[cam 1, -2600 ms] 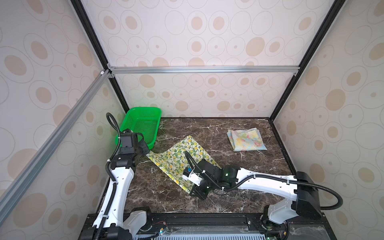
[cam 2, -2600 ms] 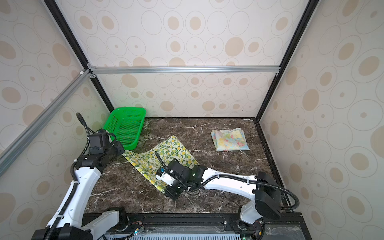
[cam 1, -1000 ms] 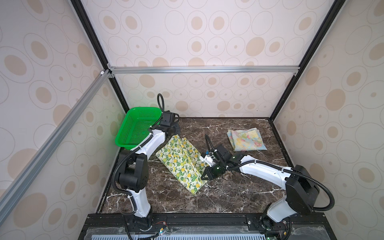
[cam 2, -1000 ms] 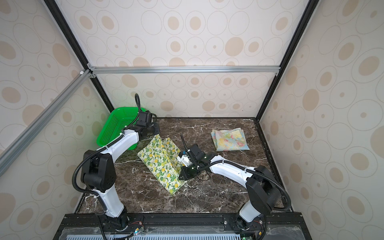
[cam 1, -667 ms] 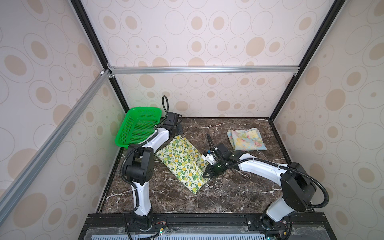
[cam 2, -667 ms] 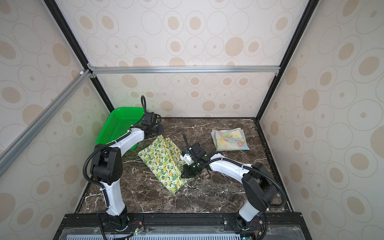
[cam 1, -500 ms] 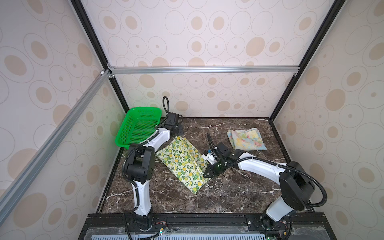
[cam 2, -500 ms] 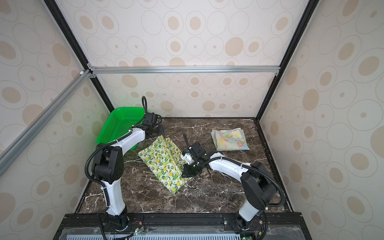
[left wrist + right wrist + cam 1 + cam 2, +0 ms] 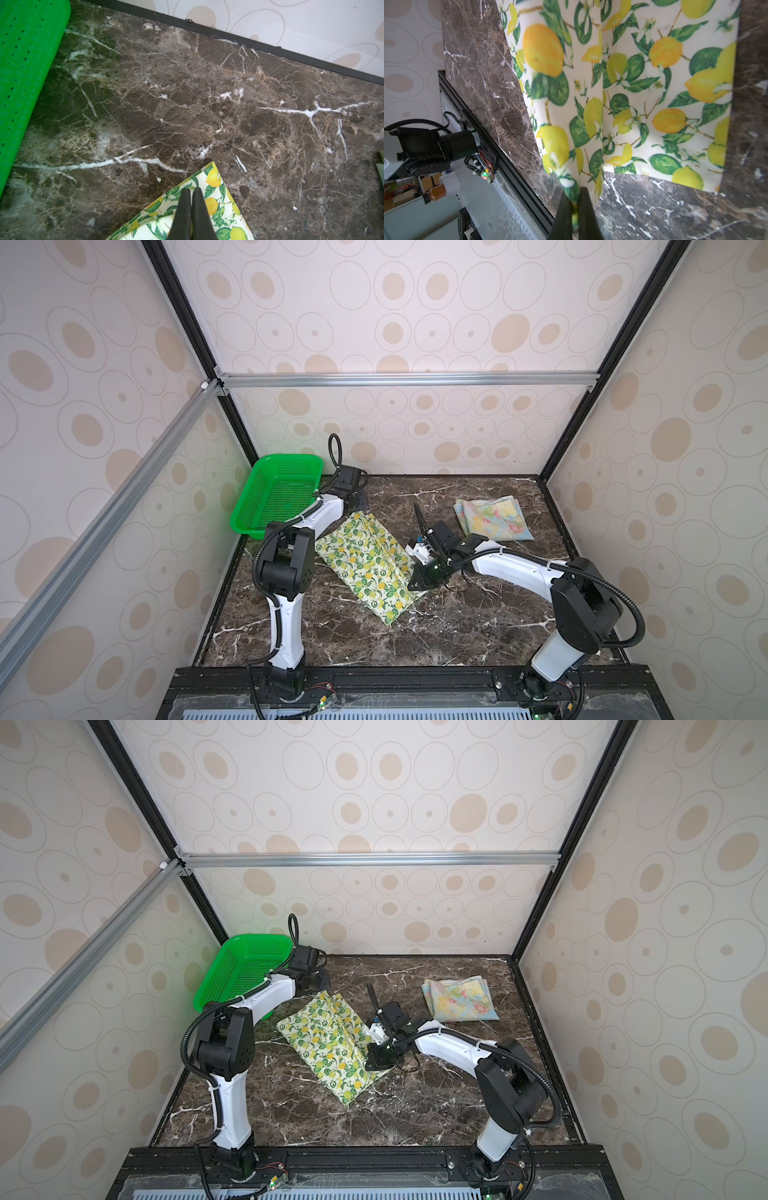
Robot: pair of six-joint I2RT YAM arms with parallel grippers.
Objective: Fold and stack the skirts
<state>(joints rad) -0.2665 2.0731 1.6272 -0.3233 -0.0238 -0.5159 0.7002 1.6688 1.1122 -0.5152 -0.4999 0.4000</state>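
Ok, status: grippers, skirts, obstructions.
Left gripper shut on lemon skirt, far corner. Right gripper shut on its edge. Floral skirt folded, apart. Green basket far left.

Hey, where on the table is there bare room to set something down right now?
Bare table along the front, between the lemon skirt and the rail, and at the back, between the left gripper and the floral skirt. Crowded mid-table, where it and the right gripper pinch the lemon skirt.

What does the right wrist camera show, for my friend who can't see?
Two black fingers pinch the edge of the lemon skirt; the cloth spreads away over the dark marble table. A black arm base sits beyond the table's edge.
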